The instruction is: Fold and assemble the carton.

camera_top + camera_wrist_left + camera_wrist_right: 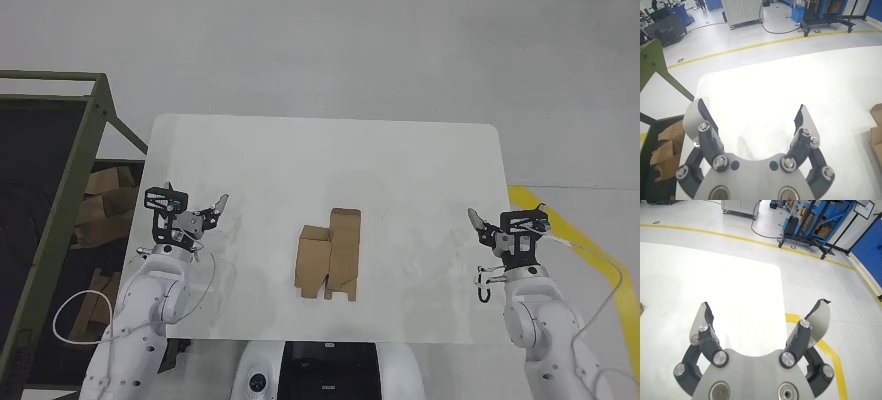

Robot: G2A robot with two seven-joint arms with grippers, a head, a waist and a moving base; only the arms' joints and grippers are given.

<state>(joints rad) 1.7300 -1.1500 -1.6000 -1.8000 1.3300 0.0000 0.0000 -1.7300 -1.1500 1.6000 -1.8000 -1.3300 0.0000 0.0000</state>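
Both hands idle, nothing held. Left hand (188, 205) sits over the left edge of the bench (400, 150), fingers (703, 111) spread wide with bare bench between them; the outer finger hangs right at the bench edge, the inner one is over the surface. Right hand (507, 218) mirrors that at the right edge: fingers (706, 311) apart and nothing in the gap, one over the bench, the other out past the edge above the floor and the yellow floor line (831, 351). The carton (328, 260) lies on the bench about midway between my hands, somewhat closer to the near edge than the far one, well apart from both. It is brown cardboard and not a closed box. From the top view it reads as two panels side by side and touching, the right one longer and reaching farther from me, with small flaps showing at the near end. I cannot tell how far it is folded. My left wrist view catches one edge of it (876, 128) off to the side, and my right wrist view catches just a corner (641, 308). Off the bench on the left stands a green frame bin (60, 180) holding cardboard scraps (668, 147).
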